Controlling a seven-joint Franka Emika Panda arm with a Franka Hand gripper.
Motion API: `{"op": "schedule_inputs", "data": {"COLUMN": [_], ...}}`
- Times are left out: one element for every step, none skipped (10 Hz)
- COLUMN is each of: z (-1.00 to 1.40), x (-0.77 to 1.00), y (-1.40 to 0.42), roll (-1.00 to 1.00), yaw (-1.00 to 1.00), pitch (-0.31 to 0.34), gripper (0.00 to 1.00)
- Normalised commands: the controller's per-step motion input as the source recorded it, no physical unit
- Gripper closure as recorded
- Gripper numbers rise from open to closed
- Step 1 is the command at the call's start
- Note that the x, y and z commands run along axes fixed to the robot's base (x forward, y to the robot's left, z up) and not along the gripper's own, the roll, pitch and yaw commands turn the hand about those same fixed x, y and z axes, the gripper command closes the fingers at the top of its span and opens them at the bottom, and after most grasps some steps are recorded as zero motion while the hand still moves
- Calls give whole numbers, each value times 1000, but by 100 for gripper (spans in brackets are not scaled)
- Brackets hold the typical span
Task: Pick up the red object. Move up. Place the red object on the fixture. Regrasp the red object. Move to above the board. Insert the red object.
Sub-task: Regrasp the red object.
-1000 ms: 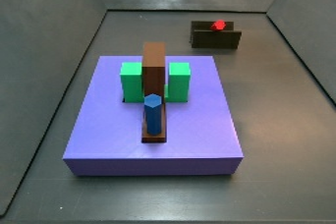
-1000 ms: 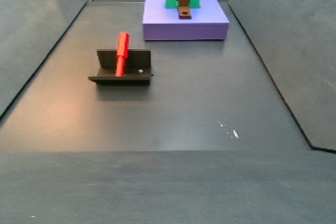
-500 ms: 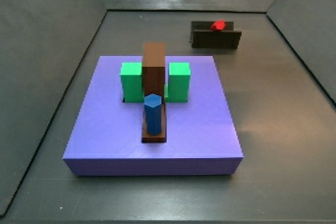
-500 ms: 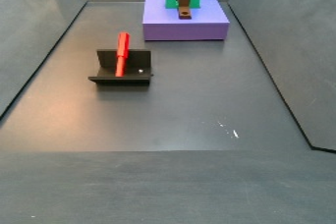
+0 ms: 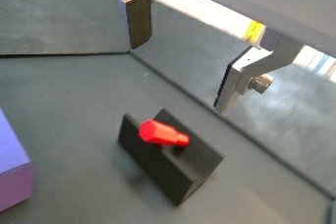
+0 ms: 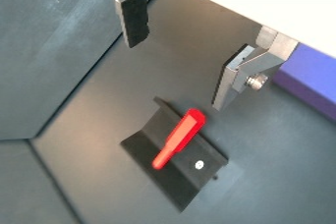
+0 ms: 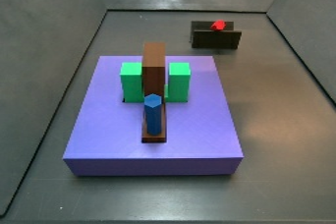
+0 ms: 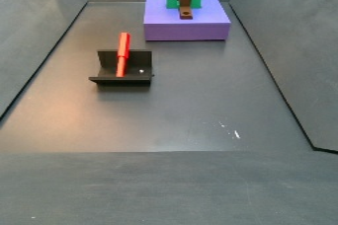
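Gripper (image 6: 187,46) hangs high above the floor, jaws spread wide with nothing between the fingers (image 5: 138,18). Directly below it, well apart, the red object (image 6: 179,138) rests in the fixture (image 6: 184,168), leaning across the holder's raised wall. Purple board (image 8: 187,21) with its green blocks (image 7: 178,81) lies off to one side.

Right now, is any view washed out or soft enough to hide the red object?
No: both wrist views have an overexposed band behind the open pincer, yet the red object on the fixture is crisp; a side view shows it small but clear.
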Motion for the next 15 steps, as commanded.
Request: {"op": "schedule_inputs", "data": {"z": [-114,-206,-214,-357,-491,-577,-554,-563,-249,-54,-34,-17,0,-74,-166], "x": [240,209,40,0,0,-31,-74,-74,0,-243,-217,-117,0,0,0], "y": [-109,0,0,0,37,86,106,94,66,40,63,89,20,120,231], "roll": [1000,1000,1000,1000,846,686,740,717,423,237,180,180,0,0,-51], "yaw": [43,49,66,66,49,9,0,0,0,0,0,0,0,0,-74], "pitch": [63,0,0,-11,-120,-283,-257,-266,-257,-89,-17,0,0,0,0], "gripper": [0,0,0,0,0,0,0,0,0,0,0,0,0,0,0]}}
